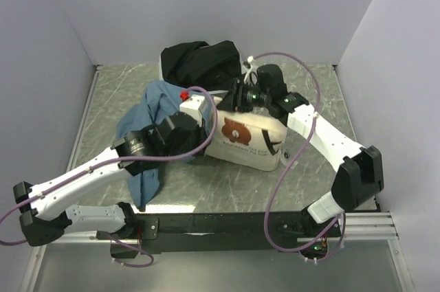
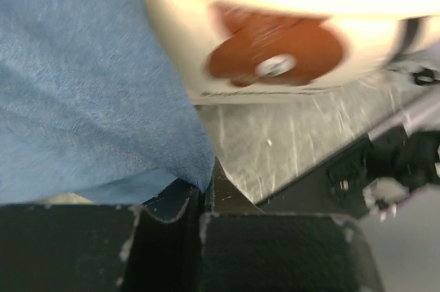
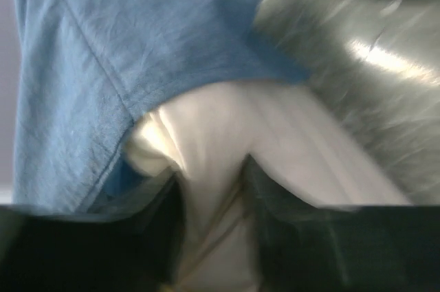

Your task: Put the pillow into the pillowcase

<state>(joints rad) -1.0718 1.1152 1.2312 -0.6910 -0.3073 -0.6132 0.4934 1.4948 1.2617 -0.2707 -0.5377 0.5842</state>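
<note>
The cream pillow [image 1: 244,137] lies mid-table with its brown-orange label [image 2: 275,55] facing the front. The slate-blue pillowcase [image 1: 148,120] is bunched over its left end. My left gripper [image 2: 205,185] is shut on a fold of the pillowcase [image 2: 82,79] hem, just left of the pillow [image 2: 289,3]. My right gripper [image 3: 210,182] is at the pillow's back top edge [image 1: 227,99]. Its jaws stand parted, and a ridge of pillow [image 3: 227,141] cloth still lies between them. The pillowcase [image 3: 124,51] mouth hangs right beside it. The view is blurred.
A black cloth [image 1: 199,62] is heaped at the back of the grey marbled table [image 1: 309,86], behind the pillow. Pale walls close in the left, back and right sides. A black rail [image 1: 227,223] runs along the near edge, with purple cables looping over the right arm.
</note>
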